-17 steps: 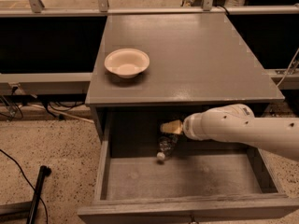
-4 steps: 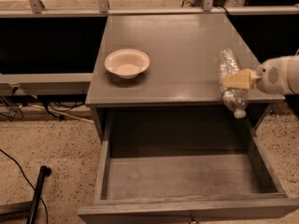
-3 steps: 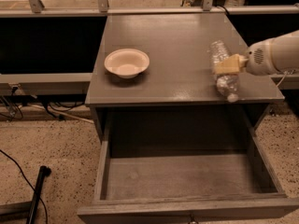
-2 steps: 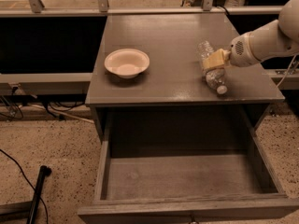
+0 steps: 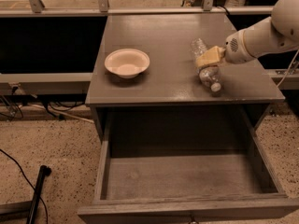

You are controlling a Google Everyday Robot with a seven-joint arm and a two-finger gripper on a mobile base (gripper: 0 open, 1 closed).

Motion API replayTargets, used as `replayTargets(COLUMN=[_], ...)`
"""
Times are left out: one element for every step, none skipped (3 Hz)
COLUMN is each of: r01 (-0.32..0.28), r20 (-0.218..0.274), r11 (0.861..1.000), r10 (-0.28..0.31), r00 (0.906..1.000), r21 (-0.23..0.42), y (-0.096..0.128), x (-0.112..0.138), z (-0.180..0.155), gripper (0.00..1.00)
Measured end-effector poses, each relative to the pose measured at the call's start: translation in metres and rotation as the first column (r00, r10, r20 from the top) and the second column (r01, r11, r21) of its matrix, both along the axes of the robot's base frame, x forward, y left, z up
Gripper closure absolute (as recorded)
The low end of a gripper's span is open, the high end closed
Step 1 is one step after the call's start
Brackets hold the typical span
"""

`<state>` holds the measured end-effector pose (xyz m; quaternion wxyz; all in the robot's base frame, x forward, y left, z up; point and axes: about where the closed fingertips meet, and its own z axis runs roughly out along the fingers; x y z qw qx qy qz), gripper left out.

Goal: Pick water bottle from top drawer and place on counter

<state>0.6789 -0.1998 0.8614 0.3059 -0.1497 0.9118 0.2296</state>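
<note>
The water bottle [image 5: 205, 66] is a small clear ribbed bottle with a white cap pointing toward the front. It hangs tilted over the right part of the counter [image 5: 168, 41], low over it or touching it. My gripper [image 5: 207, 59] reaches in from the right on a white arm and is opening around the bottle's middle with its tan fingers [image 5: 210, 56]. The top drawer [image 5: 182, 176] below the counter is pulled wide open and holds nothing.
A pale round bowl [image 5: 127, 62] stands on the counter's left part. A metal rail [image 5: 140, 10] runs along the counter's far edge. A black pole [image 5: 36, 190] and cables lie on the speckled floor at the left.
My gripper has lifted the bottle out of the drawer, carried it over the counter's right edge and moved it leftward and lower over the counter. The drawer is now empty.
</note>
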Motion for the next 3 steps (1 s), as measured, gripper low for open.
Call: replayTargets(r01=[-0.004, -0.007, -0.007], r20=[-0.003, -0.006, -0.006], r11=[1.000, 1.000, 1.000], r10=[0.004, 0.007, 0.007], r00=[1.0000, 1.0000, 1.0000], r21=[0.001, 0.001, 0.001], y=[0.0024, 0.0043, 0.0043], x=[0.0005, 0.0009, 0.0009], z=[-0.0021, -0.0039, -0.0039], gripper=[0.13, 0.00, 0.00])
